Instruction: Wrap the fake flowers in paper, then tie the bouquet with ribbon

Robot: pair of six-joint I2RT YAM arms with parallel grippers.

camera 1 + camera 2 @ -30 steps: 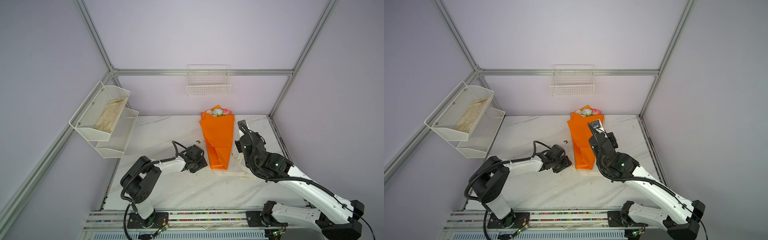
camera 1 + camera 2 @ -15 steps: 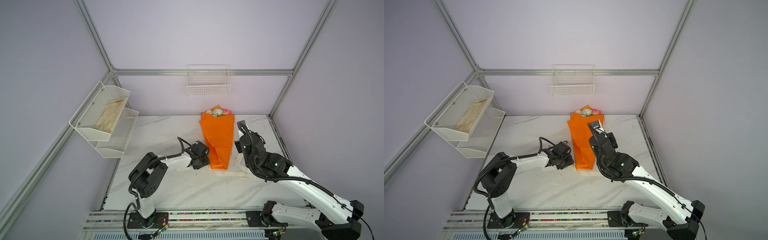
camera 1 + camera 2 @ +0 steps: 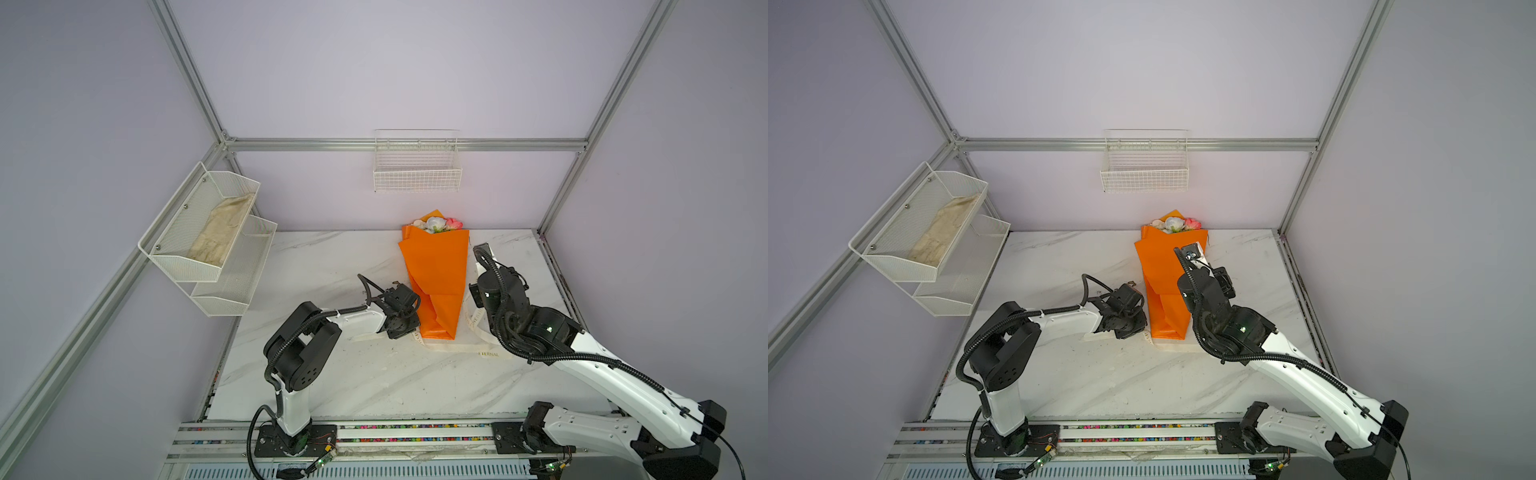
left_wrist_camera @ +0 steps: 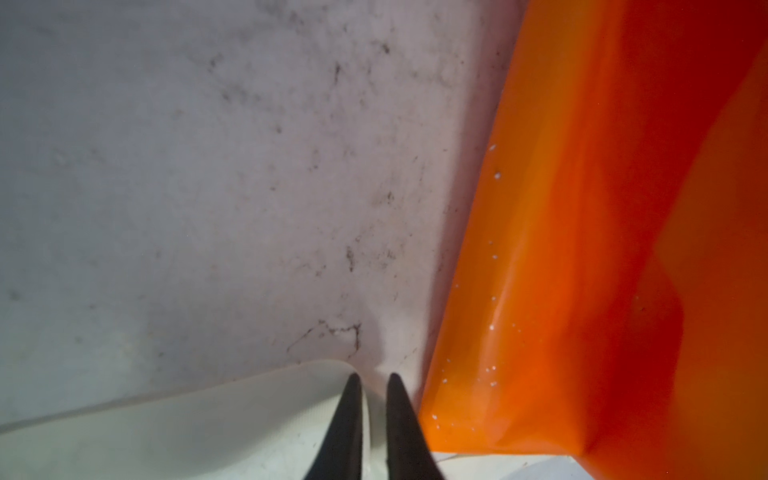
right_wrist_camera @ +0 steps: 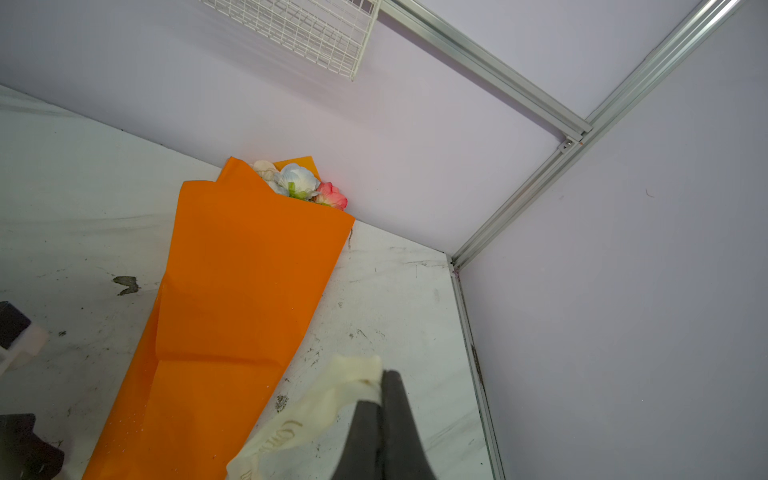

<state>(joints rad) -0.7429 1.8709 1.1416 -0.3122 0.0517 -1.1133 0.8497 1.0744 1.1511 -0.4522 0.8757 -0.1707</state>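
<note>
Bouquet of fake flowers [image 3: 434, 270] flat on worktop [image 3: 332, 374], frame centre. Left gripper [image 4: 371, 377] pinched on ribbon [image 4: 208, 428] end beside bouquet; right gripper [image 5: 380, 384] clamped on other ribbon end.

Wrapping paper [image 3: 436, 270] is orange, ribbon [image 5: 316, 407] cream with lettering, table [image 3: 332, 257] white marbled.

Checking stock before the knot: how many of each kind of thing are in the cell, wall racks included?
bouquet of fake flowers: 1
cream ribbon: 1
beige cloth: 1
wire basket: 1
two-tier mesh shelf: 1
Total: 5
</note>
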